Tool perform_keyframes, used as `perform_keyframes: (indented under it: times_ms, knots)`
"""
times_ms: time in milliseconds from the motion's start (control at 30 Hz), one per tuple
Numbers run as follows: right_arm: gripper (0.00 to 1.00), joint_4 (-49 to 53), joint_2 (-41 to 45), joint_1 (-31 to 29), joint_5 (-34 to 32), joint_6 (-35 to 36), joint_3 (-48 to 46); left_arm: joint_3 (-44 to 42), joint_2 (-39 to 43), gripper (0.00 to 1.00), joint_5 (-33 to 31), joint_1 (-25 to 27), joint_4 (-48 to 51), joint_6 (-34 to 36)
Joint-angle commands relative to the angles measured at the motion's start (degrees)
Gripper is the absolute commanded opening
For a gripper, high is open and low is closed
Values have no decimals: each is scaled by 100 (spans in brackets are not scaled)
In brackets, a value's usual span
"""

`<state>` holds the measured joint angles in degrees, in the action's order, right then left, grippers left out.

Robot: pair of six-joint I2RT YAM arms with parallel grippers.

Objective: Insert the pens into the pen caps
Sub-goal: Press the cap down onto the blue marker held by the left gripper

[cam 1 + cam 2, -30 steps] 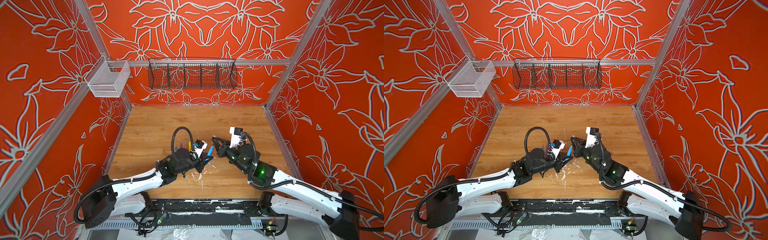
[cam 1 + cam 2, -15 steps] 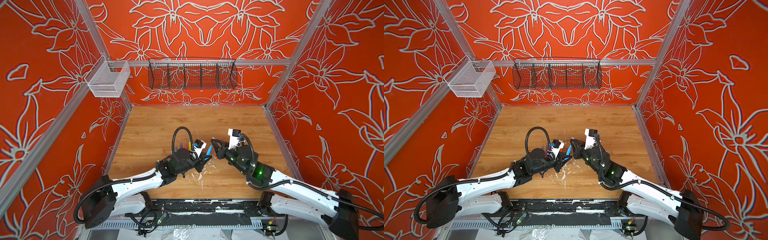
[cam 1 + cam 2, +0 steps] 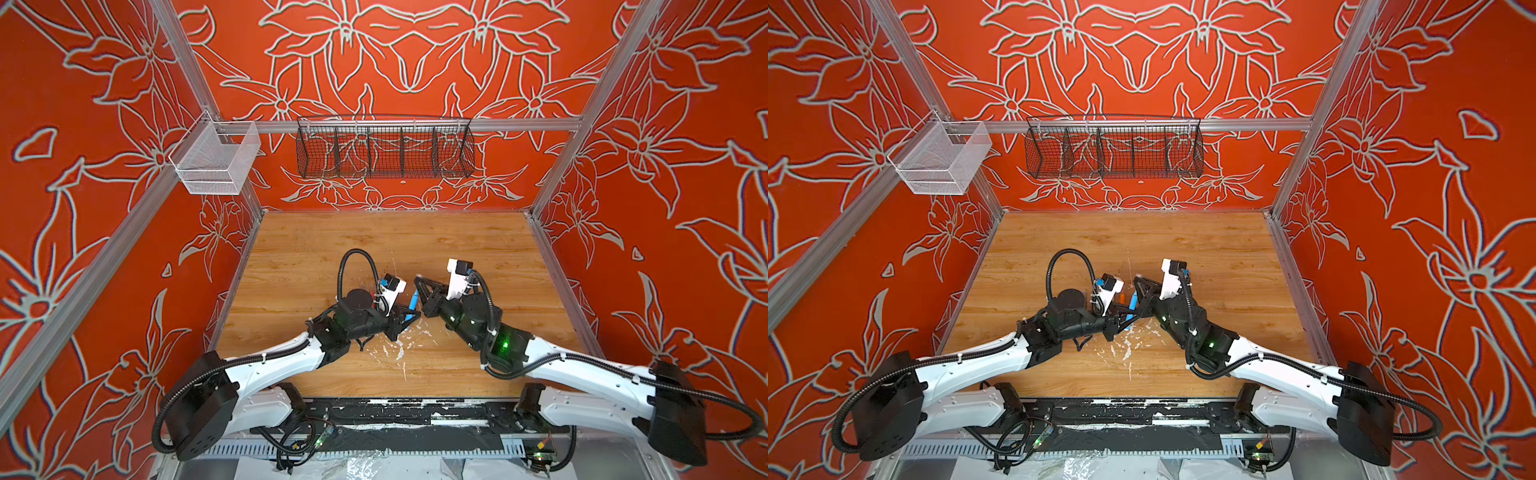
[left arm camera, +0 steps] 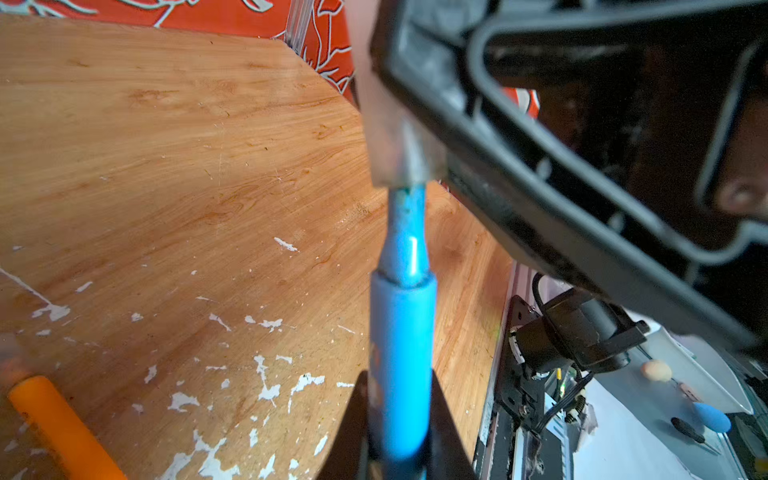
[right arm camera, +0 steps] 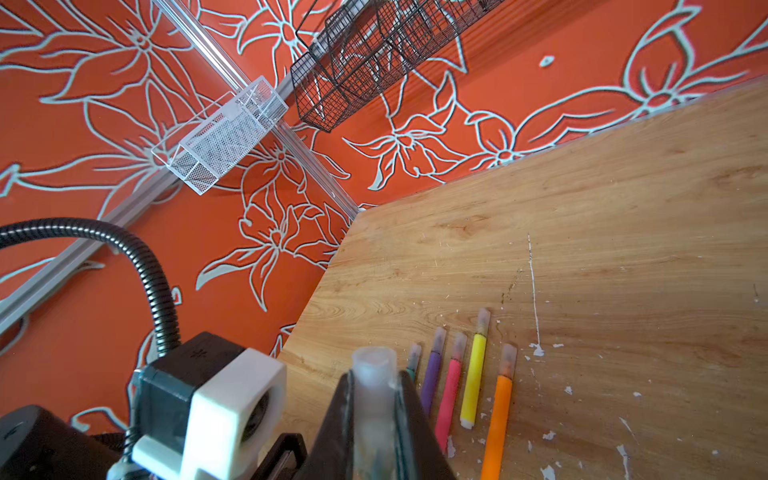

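The left hand (image 4: 397,399) grips the blue pen (image 4: 402,332), the right hand (image 5: 374,399) a clear cap (image 5: 373,363). The tip seemingly meets the cap's mouth, axes aligned.

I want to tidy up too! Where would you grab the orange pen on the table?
Probably take the orange pen by its barrel's middle, from straight above: it lies flat at the row's end, the yellow pen close on one side and bare table on the other.
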<state>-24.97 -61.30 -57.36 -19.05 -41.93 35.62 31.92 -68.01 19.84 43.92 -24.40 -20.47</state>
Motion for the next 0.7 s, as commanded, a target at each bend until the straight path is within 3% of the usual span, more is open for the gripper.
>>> perform_keyframes:
  times_ms: [0, 300, 667]
  knots:
    - [0, 159, -196, -293, 286, 2, 5, 39, 134, 0, 70, -59, -668, -103]
    - [0, 133, -99, -302, 90, -120, -265, -259, 534, 0, 107, -159, -1012, -242]
    - [0, -169, -341, -645, 381, -292, -230, -257, 442, 0, 198, -320, -1083, -472]
